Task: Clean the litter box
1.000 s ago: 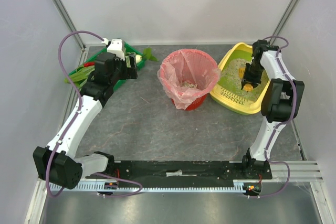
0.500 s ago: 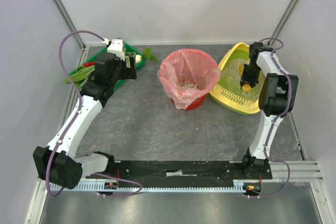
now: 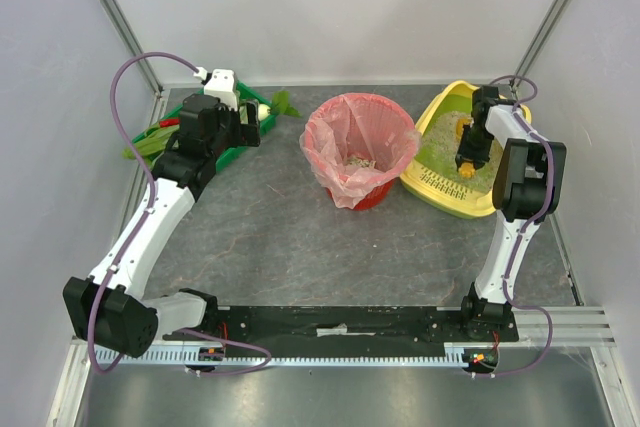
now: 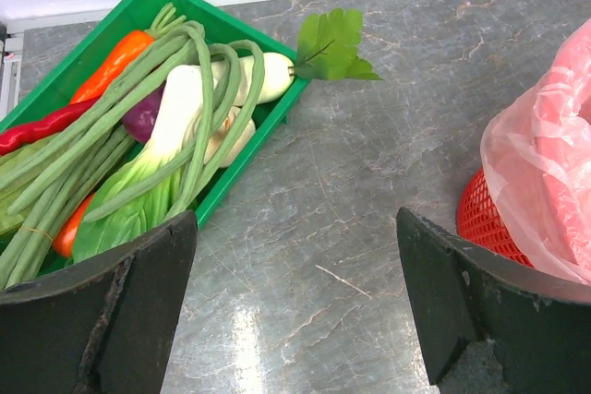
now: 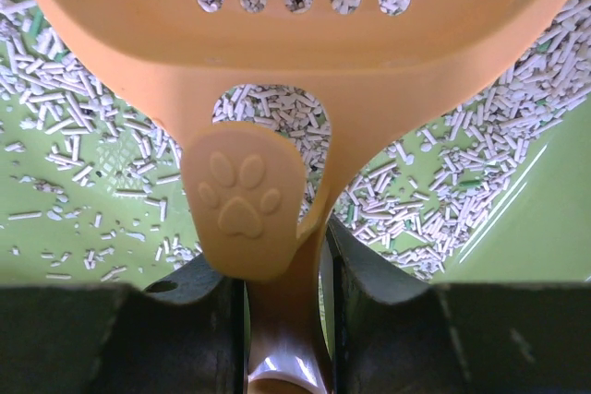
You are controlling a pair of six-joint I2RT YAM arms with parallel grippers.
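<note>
Standing at the near edge, both arm bases are at 6 o'clock on the grey table (image 3: 300, 247); the left arm stretches out toward 10 o'clock, and the left gripper (image 4: 295, 274) hangs high above the tabletop with its jaws spread wide and nothing between them; just past it at 10 o'clock is the green tray (image 4: 242, 173) stuffed with veg: long beans, a red chilli, a carrot, some leafy stuff; round about 12 o'clock is the red basket (image 3: 365, 192) lined with a pink bag (image 3: 350, 132), with a bit of litter at the bottom; the litter box (image 3: 450, 202) is off at 2 o'clock, yellow outside and lime-green inside; the right gripper (image 5: 286, 320) is down in it, jaws pinched tight on the handle of an orange scoop (image 5: 295, 53) with a paw print; its slotted blade is over the pale litter (image 5: 74, 53); can't tell if it's touching.
</note>
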